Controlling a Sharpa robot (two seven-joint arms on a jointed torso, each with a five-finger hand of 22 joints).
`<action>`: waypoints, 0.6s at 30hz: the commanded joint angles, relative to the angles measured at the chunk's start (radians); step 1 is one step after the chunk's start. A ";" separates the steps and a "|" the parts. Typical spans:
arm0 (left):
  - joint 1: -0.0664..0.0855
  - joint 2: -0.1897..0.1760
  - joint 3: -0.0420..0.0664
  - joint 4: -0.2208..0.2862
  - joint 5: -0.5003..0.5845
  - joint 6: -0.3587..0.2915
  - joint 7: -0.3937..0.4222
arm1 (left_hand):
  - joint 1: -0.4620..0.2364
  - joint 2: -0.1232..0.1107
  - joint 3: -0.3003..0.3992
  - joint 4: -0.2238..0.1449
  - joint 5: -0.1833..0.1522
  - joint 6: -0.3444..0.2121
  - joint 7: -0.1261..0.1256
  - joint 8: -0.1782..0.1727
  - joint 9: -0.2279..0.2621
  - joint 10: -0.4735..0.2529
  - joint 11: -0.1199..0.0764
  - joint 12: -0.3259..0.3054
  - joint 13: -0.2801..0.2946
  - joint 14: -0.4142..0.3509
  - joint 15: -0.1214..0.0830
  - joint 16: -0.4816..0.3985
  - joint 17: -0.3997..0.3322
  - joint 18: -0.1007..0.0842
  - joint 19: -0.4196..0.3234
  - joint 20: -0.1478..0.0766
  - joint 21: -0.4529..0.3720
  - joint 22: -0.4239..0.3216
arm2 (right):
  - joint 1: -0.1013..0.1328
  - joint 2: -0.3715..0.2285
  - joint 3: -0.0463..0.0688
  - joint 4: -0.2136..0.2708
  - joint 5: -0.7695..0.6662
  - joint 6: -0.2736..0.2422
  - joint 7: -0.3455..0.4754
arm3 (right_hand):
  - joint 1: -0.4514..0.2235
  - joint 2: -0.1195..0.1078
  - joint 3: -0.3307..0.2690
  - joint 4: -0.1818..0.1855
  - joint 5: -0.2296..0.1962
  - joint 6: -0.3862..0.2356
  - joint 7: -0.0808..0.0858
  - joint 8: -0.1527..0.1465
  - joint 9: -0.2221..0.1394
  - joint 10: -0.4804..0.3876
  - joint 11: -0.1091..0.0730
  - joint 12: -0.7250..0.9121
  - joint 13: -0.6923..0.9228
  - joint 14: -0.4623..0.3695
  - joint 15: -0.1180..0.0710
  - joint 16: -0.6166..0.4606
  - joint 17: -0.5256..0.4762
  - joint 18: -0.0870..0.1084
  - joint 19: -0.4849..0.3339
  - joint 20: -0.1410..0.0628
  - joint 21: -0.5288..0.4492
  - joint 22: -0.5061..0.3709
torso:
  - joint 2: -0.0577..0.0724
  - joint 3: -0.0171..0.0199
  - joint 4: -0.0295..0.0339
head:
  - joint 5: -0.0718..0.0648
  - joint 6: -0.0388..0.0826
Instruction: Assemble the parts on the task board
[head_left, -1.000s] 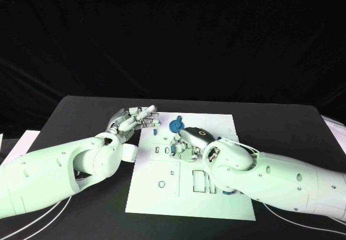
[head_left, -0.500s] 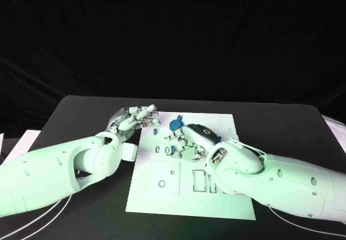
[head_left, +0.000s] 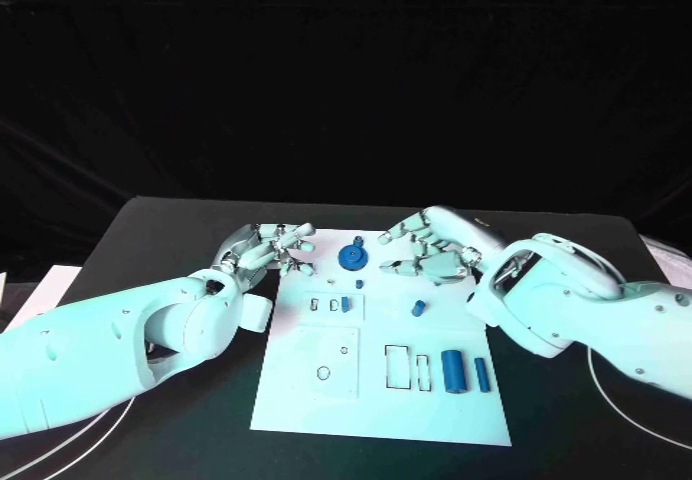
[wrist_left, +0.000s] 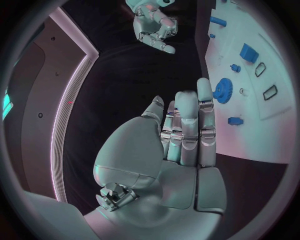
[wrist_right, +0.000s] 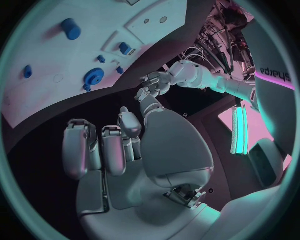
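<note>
Several blue parts sit on the task board in the head view: a gear near the far edge, a small peg toward the middle, and a cylinder with a slimmer bar beside it near the right edge. My right hand hangs over the board's far right corner, fingers bent but apart and nothing between them; my left hand hovers at the far left corner, also empty, fingers loosely spread. From my left wrist, my left hand shows its fingers straight and side by side, holding nothing, with the gear and a small block on the white plate beyond the fingertips, and my right hand further off. From my right wrist, my right hand has its fingers curled a little yet bare, the gear and cylinder lying on the board past them. My worry is that the loose pieces look small and light; if I come down with bent fingers off-centre, I could nudge the peg or roll the cylinder away from its slot instead of catching it.
</note>
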 joint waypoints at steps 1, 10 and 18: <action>0.011 -0.007 0.001 0.009 -0.239 0.091 -0.254 | -0.022 -0.015 -0.014 0.003 -0.003 0.021 -0.021 0.015 0.018 0.033 -0.024 0.099 0.086 0.075 -0.019 0.446 0.399 -0.037 0.096 -0.026 0.287 0.306 | 0.027 -0.044 0.001 -0.010 0.283 0.039 0.076 | 0.000 0.017 0.005 0.001 0.000 0.008 -0.002 0.007 0.002 -0.002 -0.001 -0.002 -0.001 0.075 0.001 -0.005 0.137 0.008 -0.007 0.002 -0.004 -0.002 | -0.013 0.0019 -0.0013 | 0.002 -0.001; 0.090 0.014 0.000 -0.008 -0.614 0.352 -0.798 | -0.159 -0.001 -0.085 0.112 -0.005 0.045 -0.058 0.099 0.141 -0.031 -0.050 0.513 0.499 0.110 -0.047 0.651 0.664 -0.099 0.172 -0.050 0.723 0.835 | 0.061 -0.106 0.002 -0.056 0.376 0.027 0.067 | 0.002 0.025 0.005 0.000 0.019 0.012 -0.002 0.010 0.002 0.002 -0.003 0.001 -0.002 0.074 0.000 -0.011 0.129 0.009 -0.007 0.000 -0.007 -0.007 | -0.033 0.0084 -0.0035 | 0.008 -0.012; 0.143 0.099 -0.009 -0.063 -0.829 0.465 -0.973 | -0.151 0.008 -0.122 0.151 -0.007 0.016 -0.064 0.168 0.241 -0.047 -0.058 0.648 0.655 0.110 -0.051 0.651 0.664 -0.110 0.187 -0.052 0.788 0.928 | 0.064 -0.104 0.002 -0.084 0.362 0.024 0.023 | -0.006 0.027 -0.002 0.005 0.009 0.011 -0.002 0.011 0.001 -0.002 -0.002 -0.008 -0.011 0.071 0.000 -0.022 0.116 0.012 -0.014 0.000 -0.015 -0.023 | -0.042 0.0113 -0.0035 | 0.009 -0.020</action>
